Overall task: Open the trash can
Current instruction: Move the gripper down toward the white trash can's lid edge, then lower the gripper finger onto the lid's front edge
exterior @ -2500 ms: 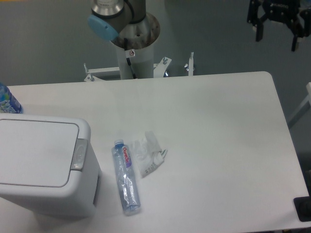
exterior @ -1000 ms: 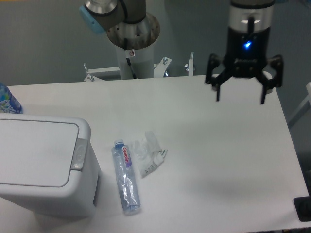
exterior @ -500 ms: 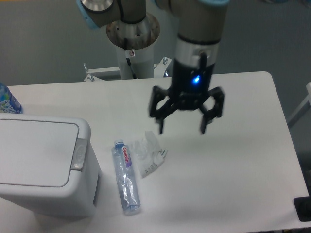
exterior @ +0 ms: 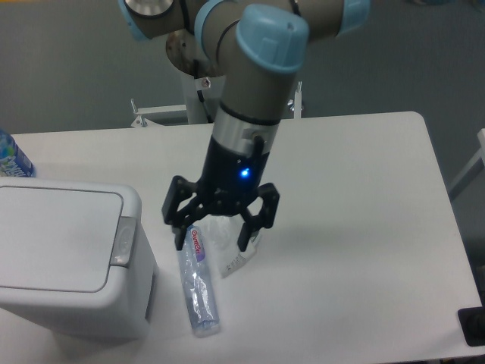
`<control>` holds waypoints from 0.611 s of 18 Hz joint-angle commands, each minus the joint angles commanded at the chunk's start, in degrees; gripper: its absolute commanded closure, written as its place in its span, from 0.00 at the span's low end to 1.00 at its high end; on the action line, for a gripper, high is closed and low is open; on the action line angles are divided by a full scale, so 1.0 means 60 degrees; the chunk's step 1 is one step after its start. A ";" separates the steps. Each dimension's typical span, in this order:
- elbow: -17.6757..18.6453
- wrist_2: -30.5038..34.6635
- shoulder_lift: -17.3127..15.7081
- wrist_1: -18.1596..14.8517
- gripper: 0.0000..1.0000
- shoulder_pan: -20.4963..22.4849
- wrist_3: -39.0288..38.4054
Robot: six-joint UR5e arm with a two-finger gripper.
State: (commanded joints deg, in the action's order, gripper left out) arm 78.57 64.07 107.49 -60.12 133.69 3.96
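Note:
The trash can [exterior: 61, 258] is a large white boxy bin at the lower left of the table, its flat lid down and a grey push-button tab [exterior: 123, 241] on its right rim. My gripper [exterior: 214, 240] hangs open, fingers pointing down, just right of the bin and above the lying bottle and plastic wrapper. Its left finger [exterior: 180, 233] is a short way right of the grey tab, not touching the bin. Nothing is between the fingers.
A clear plastic water bottle [exterior: 197, 284] lies on the table beside the bin. A crumpled clear wrapper [exterior: 233, 258] lies right of it, partly hidden by the gripper. A blue bottle [exterior: 11, 159] stands at the left edge behind the bin. The robot base [exterior: 206, 91] stands behind the table.
The gripper has swept from the upper right across the table, down and left, to beside the trash can. It stayed open. The bin, bottle and wrapper have not moved.

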 joint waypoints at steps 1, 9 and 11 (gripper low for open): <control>0.0000 0.0000 0.0000 0.0000 0.00 -0.0030 0.0000; 0.0044 0.0000 0.0000 0.0000 0.00 -0.0147 -0.0044; 0.0073 0.0000 -0.0014 0.0000 0.00 -0.0162 -0.0059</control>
State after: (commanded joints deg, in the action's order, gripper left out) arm 79.01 64.07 107.40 -60.12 132.72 3.60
